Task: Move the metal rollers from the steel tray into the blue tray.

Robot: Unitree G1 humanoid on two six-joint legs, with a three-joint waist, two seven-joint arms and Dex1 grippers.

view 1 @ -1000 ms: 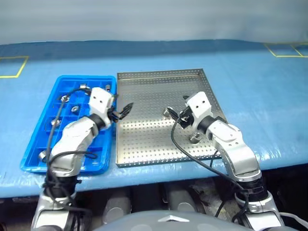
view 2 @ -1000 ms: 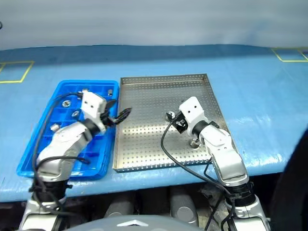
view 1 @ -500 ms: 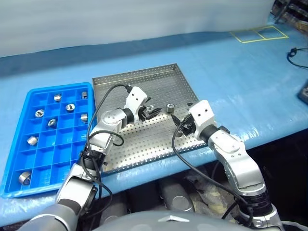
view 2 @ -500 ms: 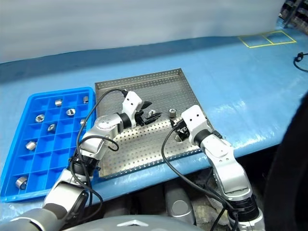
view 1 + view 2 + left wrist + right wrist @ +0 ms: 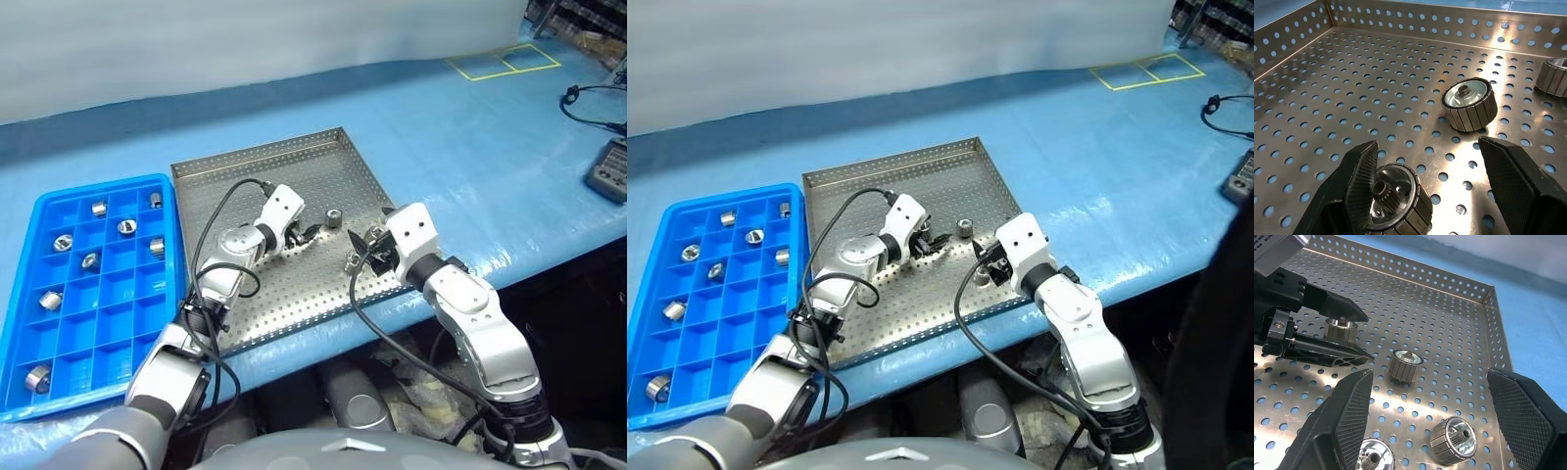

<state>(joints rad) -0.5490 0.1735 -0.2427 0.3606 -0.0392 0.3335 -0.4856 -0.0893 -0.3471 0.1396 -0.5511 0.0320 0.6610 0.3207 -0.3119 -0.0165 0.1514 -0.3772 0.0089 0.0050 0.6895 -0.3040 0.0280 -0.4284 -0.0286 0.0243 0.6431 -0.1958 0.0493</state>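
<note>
The steel tray [image 5: 245, 171] lies mid-table, with the blue tray [image 5: 29, 323] to its left. My left gripper [image 5: 306, 235] is low over the steel tray, open, its fingers [image 5: 1366, 181] either side of one metal roller [image 5: 1396, 200] that rests against one finger. A second roller [image 5: 1469, 103] stands just beyond it and a third [image 5: 1553, 76] further off. My right gripper [image 5: 361, 243] hovers open beside the left one, nothing between its fingers [image 5: 1352, 421]; two rollers [image 5: 1452, 440] lie under it. Several rollers [image 5: 125, 226] sit in blue tray compartments.
The blue-covered table [image 5: 470, 157] stretches to the right, with yellow tape squares [image 5: 505, 61] at the far corner. A black cable [image 5: 588, 98] and a dark device [image 5: 609, 181] lie near the right edge. The steel tray's raised rim [image 5: 1488, 298] bounds the rollers.
The view has swung to the right. My left gripper has moved from the blue tray's edge across into the steel tray and sunk around a roller. The right gripper has shifted at about the same height.
</note>
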